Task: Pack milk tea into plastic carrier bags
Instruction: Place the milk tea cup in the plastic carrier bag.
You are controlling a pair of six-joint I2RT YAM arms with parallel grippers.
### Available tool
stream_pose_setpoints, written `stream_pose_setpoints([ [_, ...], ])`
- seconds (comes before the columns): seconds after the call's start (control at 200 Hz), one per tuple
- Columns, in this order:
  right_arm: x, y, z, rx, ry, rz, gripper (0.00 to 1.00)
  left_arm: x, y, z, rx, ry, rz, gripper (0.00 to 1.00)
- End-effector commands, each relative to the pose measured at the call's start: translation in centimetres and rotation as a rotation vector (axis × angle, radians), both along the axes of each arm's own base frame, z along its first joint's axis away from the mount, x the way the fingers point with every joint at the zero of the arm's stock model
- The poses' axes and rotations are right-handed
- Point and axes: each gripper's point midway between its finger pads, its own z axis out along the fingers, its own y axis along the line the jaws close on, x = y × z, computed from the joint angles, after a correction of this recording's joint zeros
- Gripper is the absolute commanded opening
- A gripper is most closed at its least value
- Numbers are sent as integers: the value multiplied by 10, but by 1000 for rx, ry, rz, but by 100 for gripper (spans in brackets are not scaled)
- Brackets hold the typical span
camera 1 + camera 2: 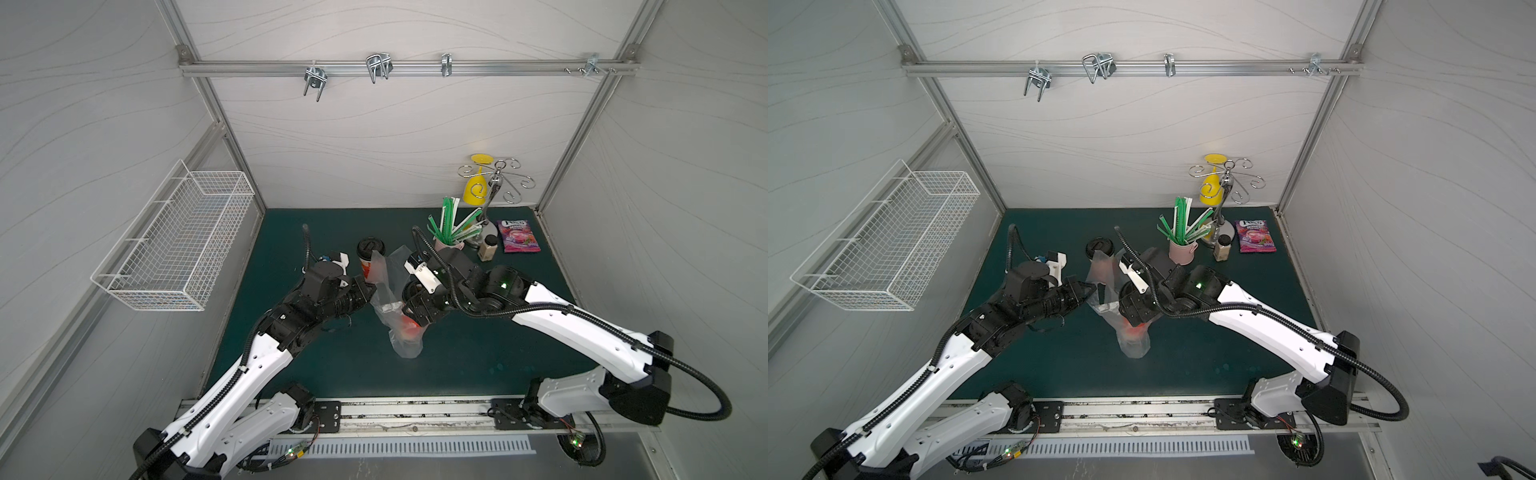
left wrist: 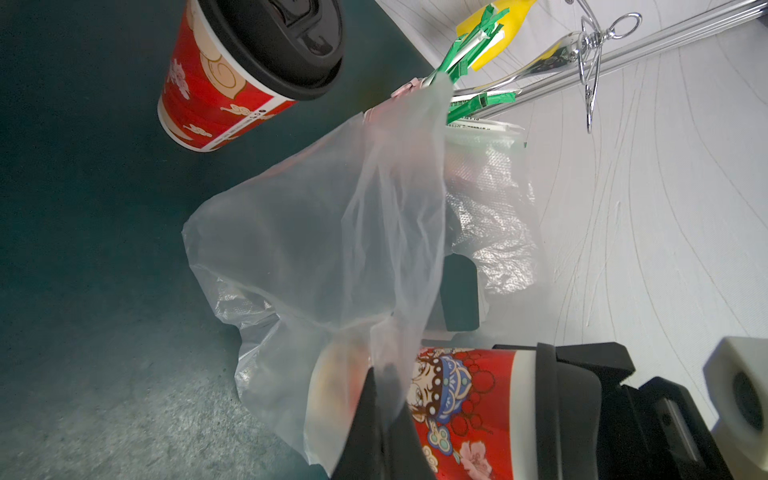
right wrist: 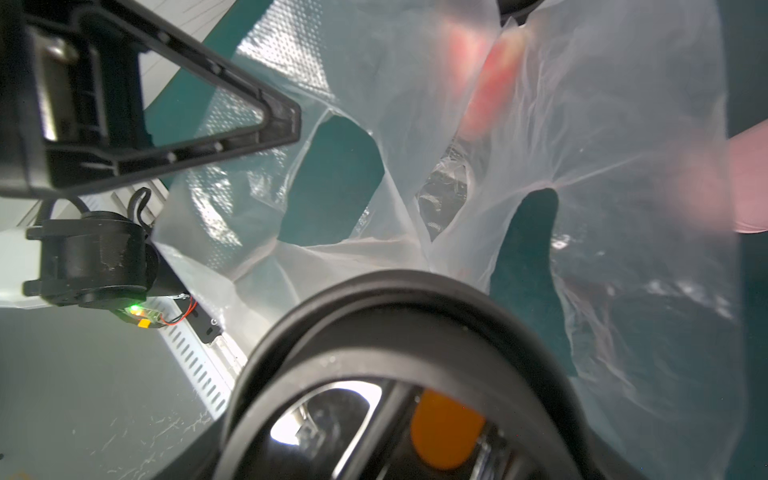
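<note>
Two red milk tea cups with black lids are in view. One milk tea cup stands on the green mat behind the bag. The other milk tea cup is gripped just below its lid by my right gripper, its base inside the mouth of the clear plastic carrier bag. My left gripper is shut on the bag's rim, holding it up on the left side.
A pink mug of green straws, a small tan bottle, a purple snack packet and a chrome stand with a yellow glass stand at the back right. A white wire basket hangs on the left wall.
</note>
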Motion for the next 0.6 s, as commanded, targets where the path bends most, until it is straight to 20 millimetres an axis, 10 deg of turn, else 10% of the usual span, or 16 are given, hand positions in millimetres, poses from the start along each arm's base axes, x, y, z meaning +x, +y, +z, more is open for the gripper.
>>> stream_pose_setpoints([
  [0.0,0,3,4,-12,-12,16,81,-3,7,5,-4,-13,6,0],
  [0.595,-19,50,-26,3,60,113,82,-10,23,1,9,-8,34,0],
])
